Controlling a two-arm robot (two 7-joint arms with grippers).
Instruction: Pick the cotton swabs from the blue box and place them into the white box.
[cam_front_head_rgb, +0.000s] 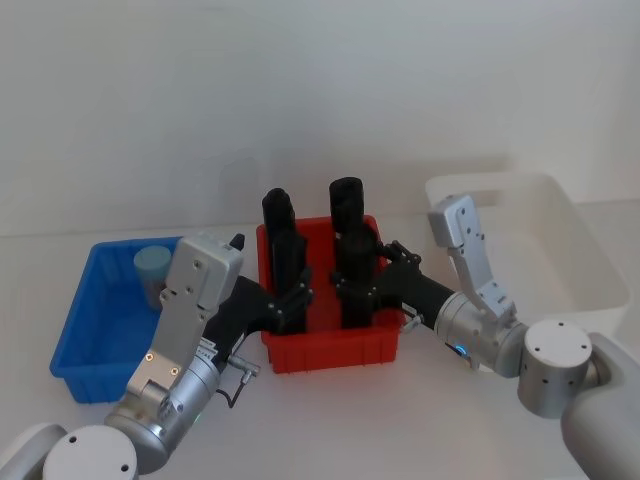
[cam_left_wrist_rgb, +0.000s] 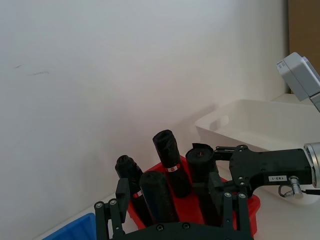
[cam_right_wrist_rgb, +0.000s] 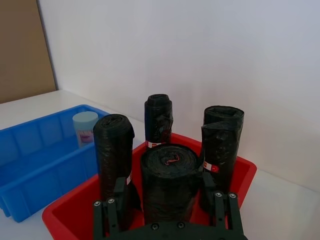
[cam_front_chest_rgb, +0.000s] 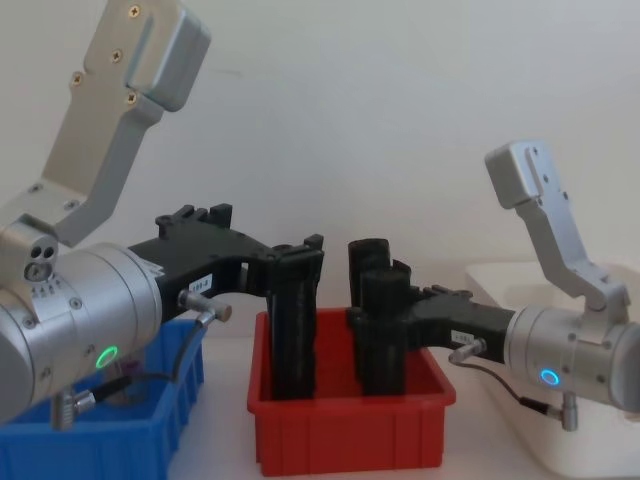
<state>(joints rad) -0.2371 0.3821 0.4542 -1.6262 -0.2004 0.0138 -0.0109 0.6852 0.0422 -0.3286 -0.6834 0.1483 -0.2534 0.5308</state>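
Cotton swabs: one jar, held in blue box.
Left gripper and right gripper are each open at a black roll in red bin, beside that jar.

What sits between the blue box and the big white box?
In the head view, a red bin of upright black rolls stands between the blue box and the white box, with the left claw and right claw at the rolls.
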